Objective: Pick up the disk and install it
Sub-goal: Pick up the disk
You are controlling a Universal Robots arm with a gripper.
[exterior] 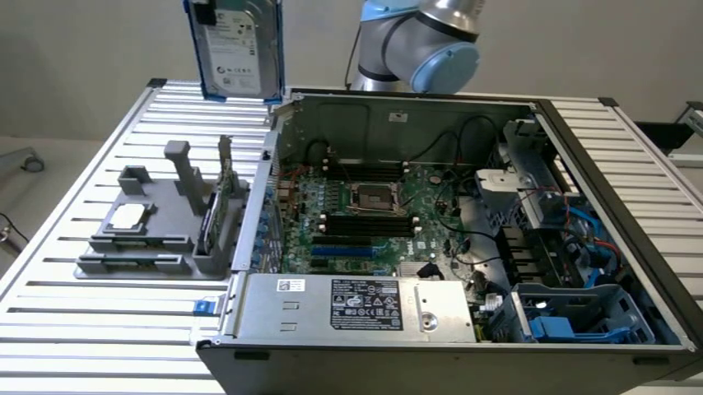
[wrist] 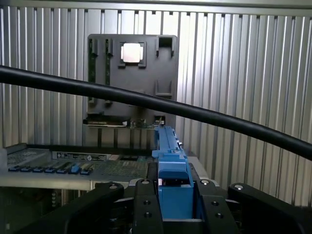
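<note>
Here the tool [wrist: 175, 197] pinches the disk [exterior: 233, 49] by its blue frame, long axis upright, high over the worktop [exterior: 66, 329] beside the computer case [exterior: 439, 370]; the drive cage [exterior: 582, 317] lies well apart, toward the exterior view's right.

You see the disk [exterior: 235, 49], above the computer case [exterior: 439, 370] at its far corner on the exterior view's left, cut off by the picture's top edge, like the arm [exterior: 439, 58] behind the case, and a black cable [wrist: 195, 113] hides a strip of the grey holder [wrist: 146, 78] beside the case.
</note>
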